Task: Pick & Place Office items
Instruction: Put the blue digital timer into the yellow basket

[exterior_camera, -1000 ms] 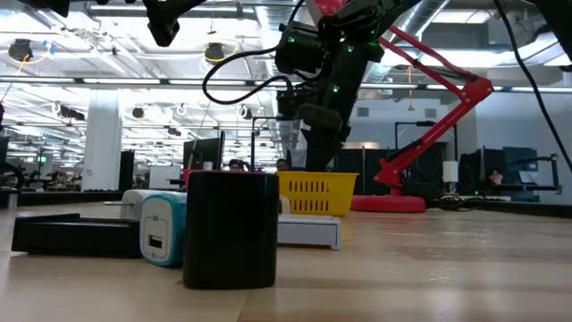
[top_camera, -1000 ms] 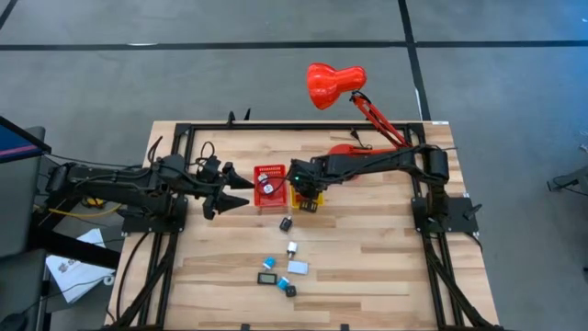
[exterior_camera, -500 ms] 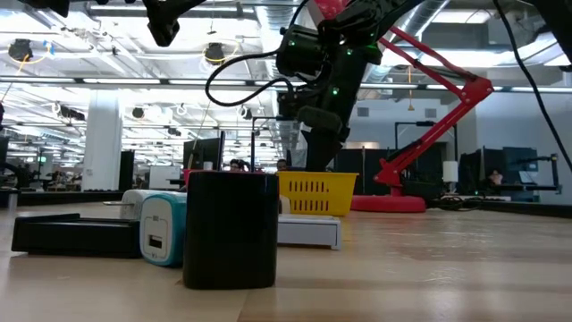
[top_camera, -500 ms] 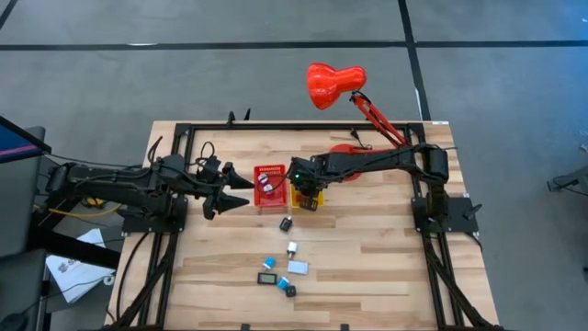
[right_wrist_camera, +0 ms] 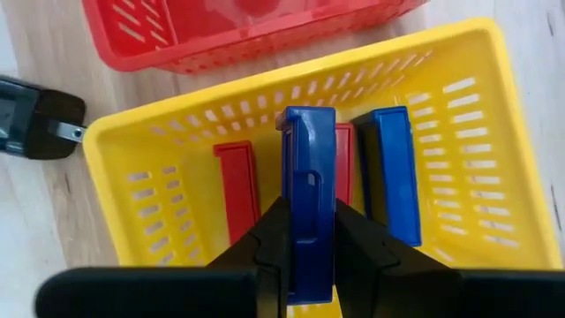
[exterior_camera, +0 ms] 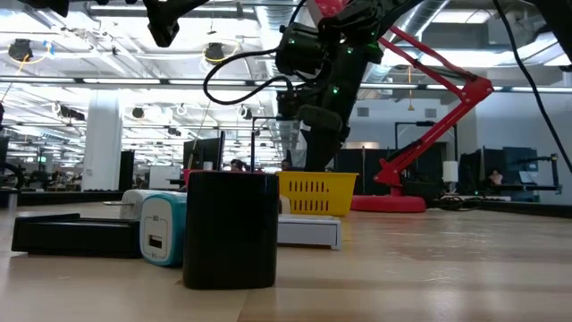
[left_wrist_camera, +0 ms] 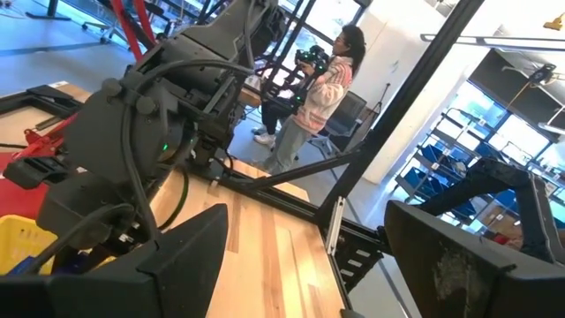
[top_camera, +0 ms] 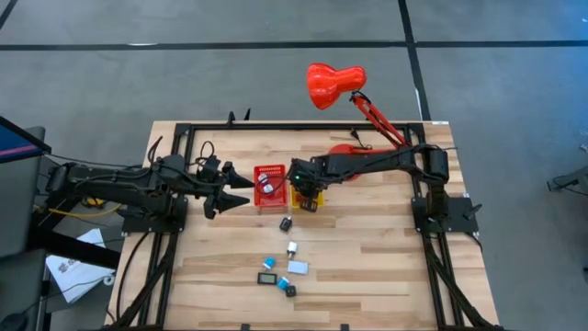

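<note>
Blue piece (right_wrist_camera: 307, 190) clamped in right claw (right_wrist_camera: 309, 231) above yellow bin (right_wrist_camera: 459, 132).
Two red pieces (right_wrist_camera: 237, 190) and another blue one (right_wrist_camera: 393, 172) already lie inside; red bin (top_camera: 268, 186) sits beside it; left claw (top_camera: 237, 190), fingers apart, hovers nearby; loose pieces (top_camera: 283, 268) remain on the table (top_camera: 367, 267).

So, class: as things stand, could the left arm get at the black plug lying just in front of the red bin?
Probably yes. The left pincer hangs open beside the red bin, and the black plug lies on bare wood nearby. The right pincer, over the yellow bin, holds a blue piece.
</note>
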